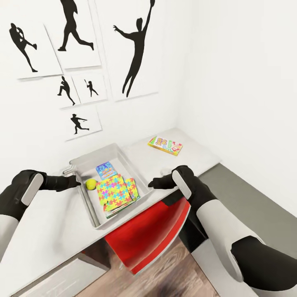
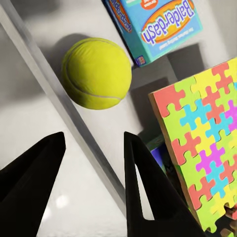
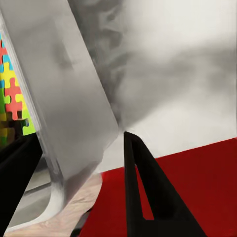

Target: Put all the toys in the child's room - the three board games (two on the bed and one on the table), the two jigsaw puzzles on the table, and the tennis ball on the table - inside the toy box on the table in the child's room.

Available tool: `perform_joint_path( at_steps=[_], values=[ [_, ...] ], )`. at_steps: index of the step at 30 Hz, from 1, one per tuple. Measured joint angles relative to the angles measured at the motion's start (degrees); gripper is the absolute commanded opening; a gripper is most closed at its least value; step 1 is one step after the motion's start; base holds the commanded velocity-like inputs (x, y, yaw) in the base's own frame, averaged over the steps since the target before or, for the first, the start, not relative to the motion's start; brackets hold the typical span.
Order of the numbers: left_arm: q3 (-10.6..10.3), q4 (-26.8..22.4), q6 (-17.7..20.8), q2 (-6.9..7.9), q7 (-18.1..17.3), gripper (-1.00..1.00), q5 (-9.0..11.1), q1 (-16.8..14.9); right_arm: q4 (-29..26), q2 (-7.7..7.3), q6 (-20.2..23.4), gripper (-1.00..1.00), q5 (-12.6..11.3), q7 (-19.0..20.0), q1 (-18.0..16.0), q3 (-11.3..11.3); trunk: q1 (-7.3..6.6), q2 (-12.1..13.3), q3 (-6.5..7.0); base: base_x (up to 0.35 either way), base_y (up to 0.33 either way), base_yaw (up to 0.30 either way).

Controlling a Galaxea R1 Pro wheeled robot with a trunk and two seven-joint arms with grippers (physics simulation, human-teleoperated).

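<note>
I have both tools spread open astride the toy box (image 1: 123, 154) rim: left tool (image 1: 75, 181) beside the tennis ball (image 1: 91, 183), right tool (image 1: 153, 182) opposite (neither gripping).

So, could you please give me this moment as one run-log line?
left tool: open, straddling toy box rim | right tool: open, straddling opposite rim | in box: tennis ball, jigsaw puzzle, board game | outside: another board game
</note>
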Motion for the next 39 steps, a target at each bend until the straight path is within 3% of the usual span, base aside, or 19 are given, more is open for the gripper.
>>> perform_joint_path(
  at_steps=[11,39],
  values=[
    [-0.05,0.00,0.00,0.89,-0.07,-1.00,0.36,0.00,-0.01,0.13,0.00,-1.00,0.19,0.00,0.00,-0.06,-0.02,-0.01,0.00,-0.187,0.235,0.000],
    [0.06,-0.01,0.01,1.15,-0.10,-1.00,0.36,0.00,-0.08,0.28,0.02,-1.00,0.21,0.00,0.00,-0.14,-0.01,0.00,0.00,-0.123,0.275,0.000]
  ],
)
